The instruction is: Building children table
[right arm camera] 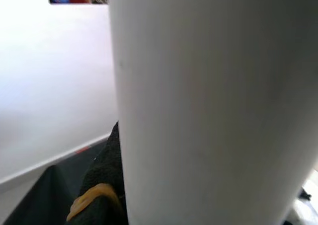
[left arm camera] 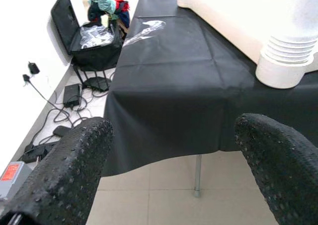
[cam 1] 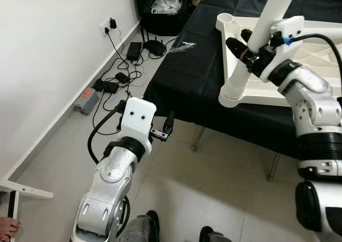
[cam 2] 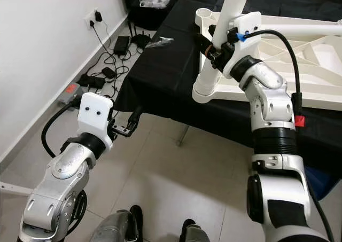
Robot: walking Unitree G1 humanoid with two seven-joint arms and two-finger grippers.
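Tabletop for the kids' table is lying upside down on the black-covered worktop, ribbed underside up, with its near corner poking a bit past the worktop edge. Looks like the leg-fitting step: a white leg stands tilted in that near corner socket, and another corner socket further back is still empty. The right tool is pinching the leg partway up its shaft, black fingers closed on it. Best guess, the next move means squaring the leg up and turning or pressing it home, since it doesn't look fully seated. The left tool hangs off the worktop's front edge over the floor, fingers spread, holding nothing.
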